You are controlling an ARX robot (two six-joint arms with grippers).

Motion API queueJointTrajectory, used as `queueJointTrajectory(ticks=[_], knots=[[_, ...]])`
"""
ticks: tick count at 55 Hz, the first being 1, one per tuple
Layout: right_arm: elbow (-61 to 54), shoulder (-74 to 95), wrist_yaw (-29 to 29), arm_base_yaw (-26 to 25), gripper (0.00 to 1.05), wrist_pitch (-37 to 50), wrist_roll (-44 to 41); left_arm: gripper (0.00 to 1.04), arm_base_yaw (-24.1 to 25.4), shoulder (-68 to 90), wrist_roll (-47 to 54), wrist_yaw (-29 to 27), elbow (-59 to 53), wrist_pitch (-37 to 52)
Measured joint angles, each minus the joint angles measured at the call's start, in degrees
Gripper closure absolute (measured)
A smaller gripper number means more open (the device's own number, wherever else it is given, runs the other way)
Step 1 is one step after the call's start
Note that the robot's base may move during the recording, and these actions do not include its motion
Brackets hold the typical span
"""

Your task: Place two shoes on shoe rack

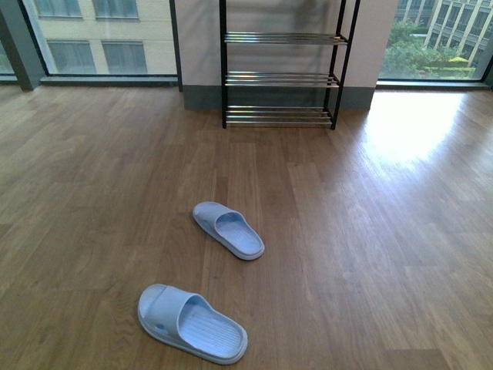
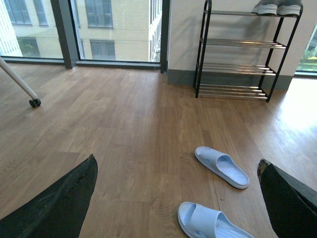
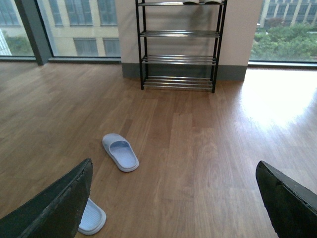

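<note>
The left claw (image 2: 176,161) is spread wide with nothing in it, and the right claw (image 3: 173,163) is also spread and empty. Both hang over bare floor (image 1: 370,254). Nearest lies a pale blue slipper (image 1: 192,324), with a second slipper (image 1: 229,230) just beyond it. Both belong to the task. Far off against the wall stands the rack (image 1: 224,77), almost dead ahead and slightly right. The shoes (image 2: 277,7) sit side by side on its top tier, towards the right end. Their long axes seem to run front to back, though only their lower parts show. They are well beyond both claws, the right arm perhaps marginally nearer. The placing looks unfinished.
</note>
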Motion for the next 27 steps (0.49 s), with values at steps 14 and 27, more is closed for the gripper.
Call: queueJointTrajectory(ticks=[14, 27], knots=[[0.0, 0.0, 0.0, 0.0, 0.09, 0.0, 0.0, 0.09, 0.0, 0.0, 0.0, 0.0, 0.0, 0.0], [0.0, 0.0, 0.0, 0.0, 0.09, 0.0, 0.0, 0.09, 0.0, 0.0, 0.0, -0.1, 0.0, 0.0]])
